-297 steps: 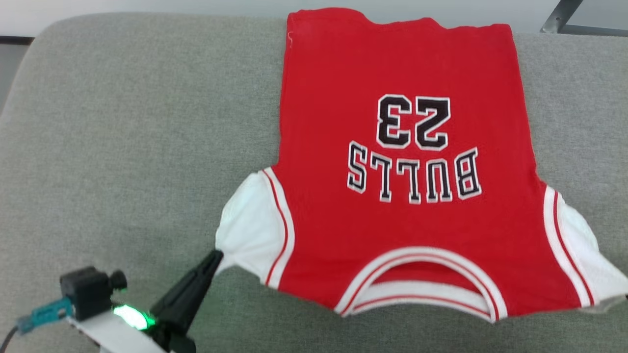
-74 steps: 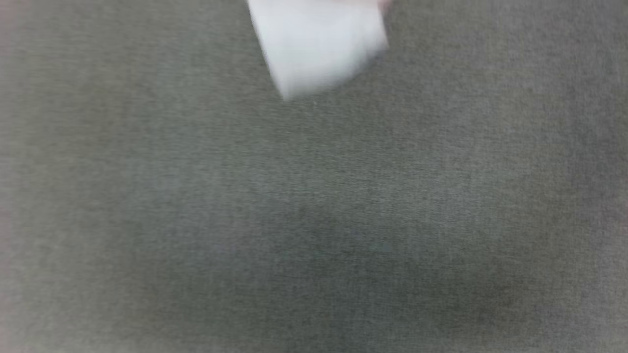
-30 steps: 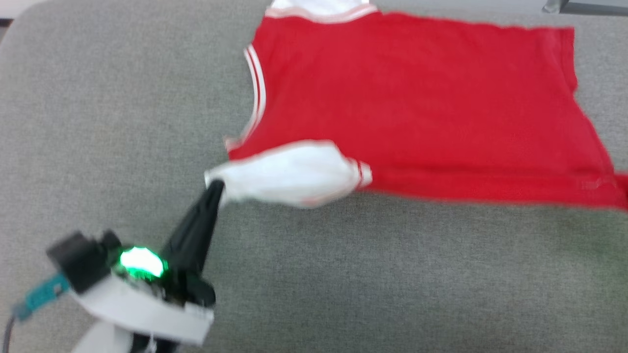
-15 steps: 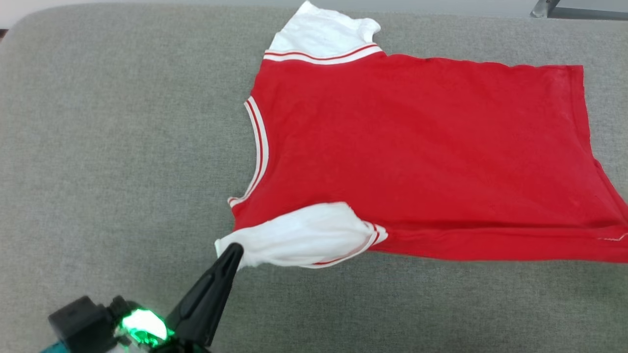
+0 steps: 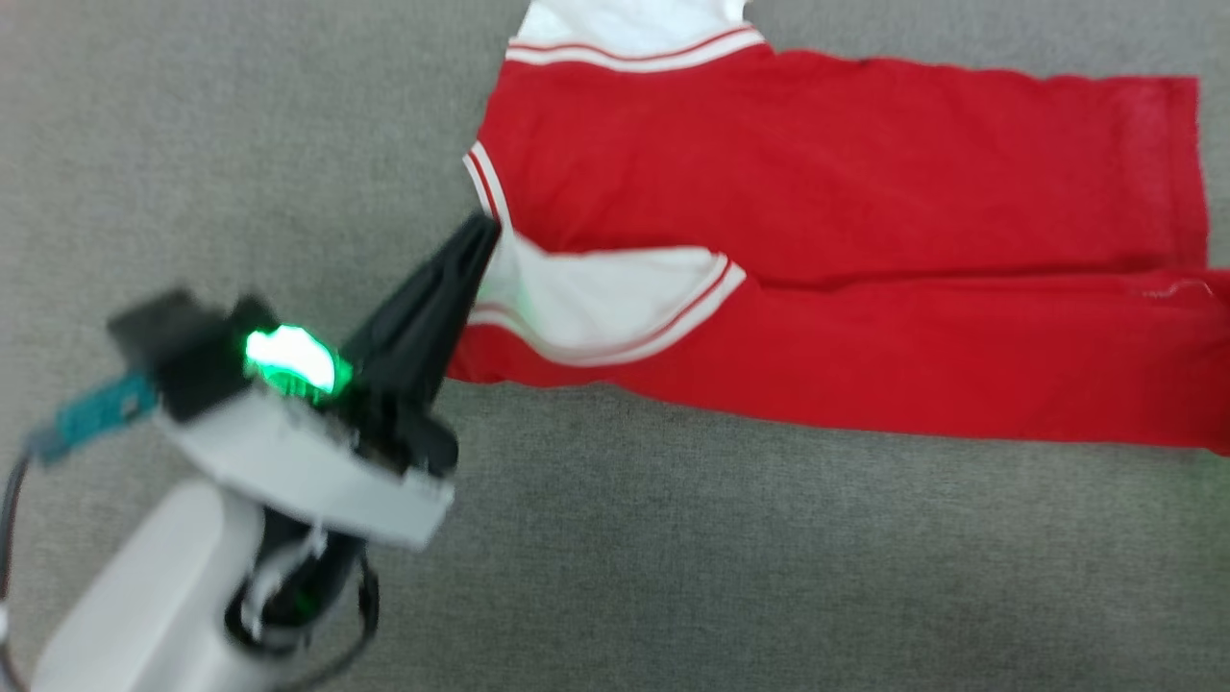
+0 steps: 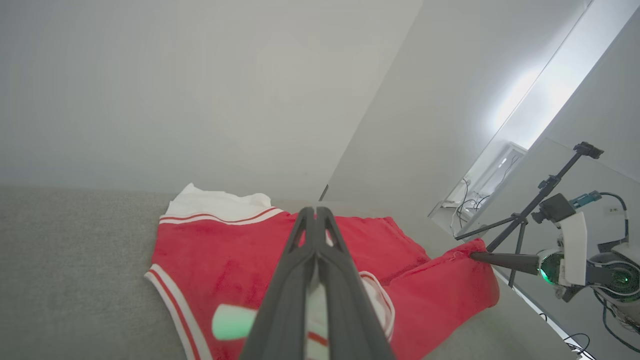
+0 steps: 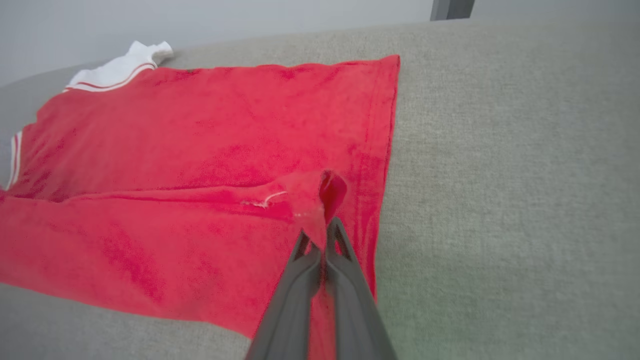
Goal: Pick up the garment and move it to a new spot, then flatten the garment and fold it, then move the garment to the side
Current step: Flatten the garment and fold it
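Observation:
The red jersey garment (image 5: pixel 817 192) lies back side up on the grey cushion, with its near long edge folded over onto the body. My left gripper (image 5: pixel 485 235) is shut on the near white sleeve (image 5: pixel 596 298), which now rests on the red fabric. In the left wrist view its fingers (image 6: pixel 315 212) are pressed together over the sleeve. My right gripper (image 7: pixel 320 235) is shut on the red hem corner, lifted off the cushion, and it also shows from the left wrist (image 6: pixel 475 256). The far white sleeve (image 5: pixel 625 19) lies flat at the top.
The grey upholstered cushion (image 5: pixel 769 557) extends wide to the left of and in front of the garment. A black tripod (image 6: pixel 530 215) stands beyond the cushion's right end. Behind the cushion are a pale wall and a dark metal post (image 7: pixel 450 7).
My left gripper has carried the near white sleeve up and away from me, folding the near edge over the red body. The head camera has also shifted.

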{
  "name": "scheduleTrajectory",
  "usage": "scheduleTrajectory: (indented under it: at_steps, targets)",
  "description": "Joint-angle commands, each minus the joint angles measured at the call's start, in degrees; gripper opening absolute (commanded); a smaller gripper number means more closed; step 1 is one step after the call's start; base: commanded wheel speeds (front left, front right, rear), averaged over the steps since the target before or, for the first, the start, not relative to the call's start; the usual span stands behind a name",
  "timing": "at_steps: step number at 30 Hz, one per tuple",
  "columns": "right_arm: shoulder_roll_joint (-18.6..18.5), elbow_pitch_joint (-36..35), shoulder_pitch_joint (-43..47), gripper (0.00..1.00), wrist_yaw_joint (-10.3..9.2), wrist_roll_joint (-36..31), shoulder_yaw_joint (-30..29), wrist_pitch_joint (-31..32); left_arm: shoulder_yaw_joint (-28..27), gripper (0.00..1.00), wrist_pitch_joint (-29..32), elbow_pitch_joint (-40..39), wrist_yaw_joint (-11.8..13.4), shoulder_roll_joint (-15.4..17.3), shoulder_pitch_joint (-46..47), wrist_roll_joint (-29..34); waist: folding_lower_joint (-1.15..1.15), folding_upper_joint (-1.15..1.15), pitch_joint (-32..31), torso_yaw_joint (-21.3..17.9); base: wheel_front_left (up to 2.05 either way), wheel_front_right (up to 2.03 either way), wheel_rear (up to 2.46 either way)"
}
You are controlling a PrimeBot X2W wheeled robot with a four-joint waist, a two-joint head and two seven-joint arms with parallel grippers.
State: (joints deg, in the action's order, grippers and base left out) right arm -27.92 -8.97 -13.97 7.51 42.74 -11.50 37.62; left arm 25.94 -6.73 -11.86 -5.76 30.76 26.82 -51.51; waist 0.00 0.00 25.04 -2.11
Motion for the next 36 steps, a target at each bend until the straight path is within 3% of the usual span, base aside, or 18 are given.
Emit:
scheduleTrajectory:
  at_steps: [1, 9, 14, 28, 29, 30, 31, 32, 33, 34, 36]
  targets:
    - [-0.21, 0.7, -0.88, 0.0, -0.04, -0.14, 0.4, -0.29, 0.07, 0.0, -0.03, 1.18, -0.48, -0.09, 1.53, -0.14, 0.0, 0.0, 2.26, 0.2, 0.0, 0.0, 0.0]
    - [-0.71, 5.76, -4.23, 0.0, -0.04, -0.99, 2.65, -3.09, 1.91, 0.0, -1.87, 13.77, -1.24, -2.98, 10.12, 1.04, 0.0, 0.0, 5.73, 0.15, 0.0, 0.0, 0.0]
    - [-0.91, 7.8, -3.33, 0.0, -0.04, -1.58, 4.06, -4.75, 2.35, 0.0, -4.39, 21.35, 1.29, -4.35, 11.28, 4.49, 0.0, 0.0, 6.71, -0.03, 0.0, 0.0, 0.0]
    - [-0.46, 11.3, -3.2, 0.0, -0.06, -1.24, 6.75, -7.61, 5.31, 0.0, -5.16, 29.69, 0.61, -5.72, 12.19, 6.64, 0.0, 0.0, 5.64, 0.32, 0.0, 0.0, 0.0]
    - [-0.47, 11.33, -3.2, 0.0, -0.06, -1.47, 6.71, -8.19, 5.52, 0.08, -4.98, 29.86, 0.44, -5.59, 12.38, 6.65, 0.0, 0.0, 5.23, 0.38, 0.0, 0.0, 0.0]
    - [-0.38, 11.41, -3.16, 0.05, -0.06, -1.68, 6.62, -8.62, 5.9, 0.31, -4.67, 29.98, 0.27, -5.29, 12.63, 6.89, 0.0, 0.0, 4.73, 0.45, 0.0, 0.0, 0.0]
    - [-0.36, 11.55, -3.09, 0.2, -0.05, -1.81, 6.64, -9.04, 6.26, 0.51, -4.13, 30.07, 0.16, -4.9, 12.88, 7.01, 0.0, 0.0, 4.15, 0.49, 0.0, 0.0, 0.0]
    - [-0.37, 11.67, -2.98, 0.4, -0.05, -2.03, 6.61, -9.31, 6.4, 0.85, -3.51, 30.05, -0.01, -4.61, 13.1, 6.75, 0.0, 0.0, 3.5, 0.55, 0.0, 0.0, 0.0]
    - [-0.39, 11.8, -2.85, 0.85, -0.05, -2.31, 6.5, -9.81, 6.64, 1.0, -2.67, 29.93, -0.24, -4.14, 13.3, 6.48, 0.0, 0.0, 2.77, 0.61, 0.0, 0.0, 0.0]
    - [-0.36, 11.84, -2.79, 1.0, -0.05, -2.55, 6.36, -10.31, 6.85, 1.0, -1.68, 29.75, -0.41, -3.56, 13.49, 6.16, 0.0, 0.0, 2.03, 0.66, 0.0, 0.0, 0.0]
    - [-0.15, 11.77, -2.78, 1.0, -0.05, -3.3, 6.15, -11.18, 7.29, 1.0, 0.74, 29.21, -0.65, -2.22, 14.32, 5.77, 0.0, 0.0, 0.4, 0.81, 0.0, 0.0, 0.0]
